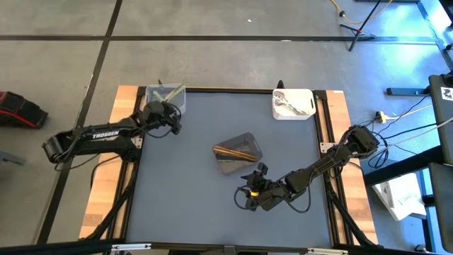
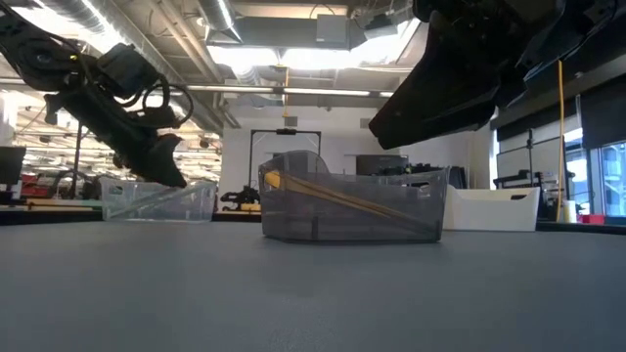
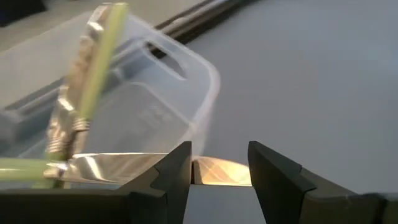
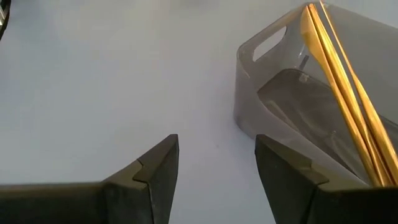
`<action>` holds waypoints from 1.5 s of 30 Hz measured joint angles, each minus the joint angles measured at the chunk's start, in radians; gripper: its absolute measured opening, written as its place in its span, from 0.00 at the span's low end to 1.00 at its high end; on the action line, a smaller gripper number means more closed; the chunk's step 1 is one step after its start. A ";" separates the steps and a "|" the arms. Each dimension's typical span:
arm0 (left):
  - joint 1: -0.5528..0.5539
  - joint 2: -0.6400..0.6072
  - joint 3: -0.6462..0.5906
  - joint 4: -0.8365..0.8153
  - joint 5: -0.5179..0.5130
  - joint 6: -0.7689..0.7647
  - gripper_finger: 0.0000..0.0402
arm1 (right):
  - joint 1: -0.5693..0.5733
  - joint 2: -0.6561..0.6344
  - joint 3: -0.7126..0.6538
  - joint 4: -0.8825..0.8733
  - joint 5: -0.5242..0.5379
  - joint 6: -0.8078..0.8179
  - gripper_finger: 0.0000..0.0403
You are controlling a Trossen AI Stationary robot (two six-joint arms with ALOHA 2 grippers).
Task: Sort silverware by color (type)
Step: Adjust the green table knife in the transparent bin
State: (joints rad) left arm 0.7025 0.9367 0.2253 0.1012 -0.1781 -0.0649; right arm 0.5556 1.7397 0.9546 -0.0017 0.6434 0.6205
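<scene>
High view alone shows spoons [image 1: 290, 103] in the white tub [image 1: 293, 113], upper right; left gripper [image 3: 219, 171] and right gripper [image 4: 216, 165] gape empty.

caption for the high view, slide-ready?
Silverware sorted into three tubs: left gripper open at clear tub, right gripper open beside grey tub.

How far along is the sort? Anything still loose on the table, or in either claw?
It looks finished. Green-handled knives sit in the clear tub, silver spoons in the white tub, gold pieces in the grey tub. No utensil shows loose on the table. The left claw at the clear tub and the right claw beside the grey tub are open and empty.
</scene>
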 joint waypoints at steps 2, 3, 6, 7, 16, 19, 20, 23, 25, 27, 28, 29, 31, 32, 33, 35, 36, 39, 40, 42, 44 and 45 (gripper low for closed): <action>-0.017 -0.003 0.000 -0.001 0.011 0.029 0.38 | 0.000 0.000 0.000 0.000 0.000 0.000 0.49; -0.028 -0.006 0.000 0.001 0.000 0.050 0.38 | 0.000 0.000 0.000 0.000 0.000 0.000 0.49; -0.075 -0.021 0.000 0.000 -0.062 0.092 0.38 | 0.000 0.000 0.000 0.000 0.000 0.000 0.49; -0.094 -0.027 0.000 -0.003 -0.078 0.099 0.38 | 0.000 0.000 0.000 0.000 0.000 0.000 0.49; -0.294 -0.035 0.000 -0.092 -0.292 0.187 0.38 | 0.000 0.000 0.000 0.000 0.000 0.000 0.49; -0.355 -0.035 0.000 -0.123 -0.465 0.223 0.38 | 0.000 0.000 0.000 0.000 0.000 0.000 0.49; -0.371 -0.035 0.000 -0.125 -0.492 0.226 0.38 | 0.000 0.000 0.000 0.000 0.000 0.000 0.49; -0.410 -0.035 0.000 -0.126 -0.530 0.250 0.38 | 0.000 0.000 0.000 0.000 0.000 0.000 0.49; -0.417 -0.034 0.000 -0.135 -0.536 0.336 0.38 | 0.000 0.000 0.000 0.000 0.000 0.000 0.49; -0.414 -0.034 0.000 -0.152 -0.538 0.404 0.38 | 0.000 0.000 0.000 0.000 0.000 0.000 0.49; -0.409 -0.034 0.000 -0.159 -0.538 0.425 0.38 | 0.000 0.000 0.000 0.000 0.000 0.000 0.49; -0.403 -0.034 0.000 -0.164 -0.538 0.442 0.38 | 0.000 0.000 0.000 0.000 0.000 -0.001 0.49; -0.390 -0.034 0.000 -0.168 -0.537 0.453 0.38 | 0.000 0.000 0.000 0.000 0.000 -0.001 0.49; -0.385 -0.034 0.000 -0.169 -0.535 0.458 0.38 | 0.000 0.000 0.000 0.000 -0.001 -0.001 0.49; -0.379 -0.034 0.000 -0.169 -0.534 0.466 0.38 | 0.000 0.000 0.000 0.000 0.000 -0.001 0.49; -0.366 -0.034 0.000 -0.165 -0.530 0.481 0.38 | 0.000 0.000 0.000 0.000 0.000 -0.001 0.49; -0.359 -0.033 0.000 -0.160 -0.523 0.488 0.38 | 0.000 0.000 0.000 0.000 0.000 -0.001 0.49; -0.331 -0.033 0.000 -0.142 -0.452 0.524 0.38 | 0.000 0.000 0.000 0.000 0.000 -0.001 0.49; -0.322 -0.033 0.000 -0.130 -0.441 0.540 0.38 | 0.000 0.000 0.000 0.000 0.000 -0.001 0.49; -0.302 -0.033 0.000 -0.120 -0.442 0.546 0.38 | -0.001 0.000 0.000 0.000 0.000 -0.001 0.49; -0.279 -0.033 0.000 -0.119 -0.438 0.547 0.38 | -0.007 0.000 0.000 0.000 -0.001 -0.002 0.49; -0.269 -0.033 0.000 -0.110 -0.430 0.547 0.38 | -0.007 0.000 0.000 0.000 -0.004 -0.002 0.49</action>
State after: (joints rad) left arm 0.4335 0.9039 0.2256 -0.0088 -0.6077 0.4820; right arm 0.5482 1.7397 0.9546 -0.0018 0.6389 0.6189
